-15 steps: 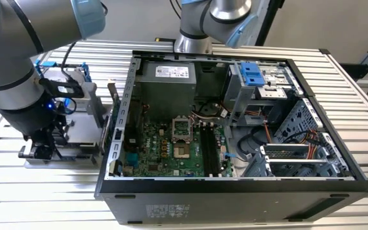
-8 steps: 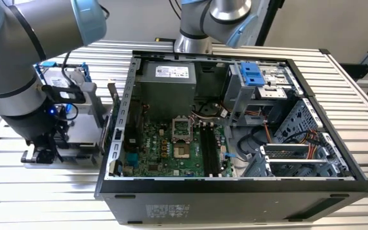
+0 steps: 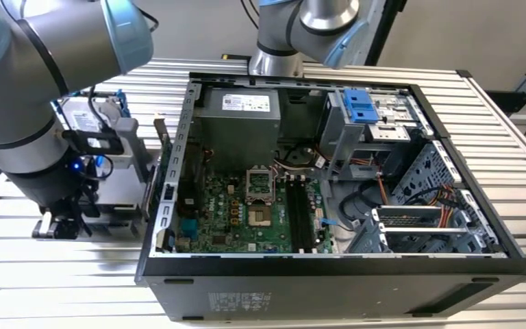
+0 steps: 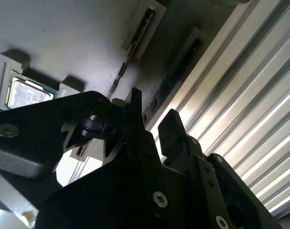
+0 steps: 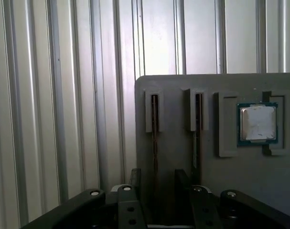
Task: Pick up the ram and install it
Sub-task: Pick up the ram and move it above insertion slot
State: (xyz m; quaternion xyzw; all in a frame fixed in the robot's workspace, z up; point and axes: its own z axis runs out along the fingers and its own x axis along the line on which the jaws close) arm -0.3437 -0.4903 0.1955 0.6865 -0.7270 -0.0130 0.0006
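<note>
Claw point(image 5: 157, 175) stands wide open over the grey holder point(image 5: 173, 157), one finger either side of the ram point(image 5: 155, 124). The ram sits on edge in its slot; no contact visible.

Risk, as I judge it: closing off-centre could tip the stick or jam it in the slot. The finger beside the second stick point(image 5: 198, 129) could nudge that one. Processor point(image 5: 257, 123) lies near.

Surface: ribbed metal table point(image 5: 49, 95). Open computer case point(image 3: 336, 288) rests close beside the holder, toward the exterior view's right.
</note>
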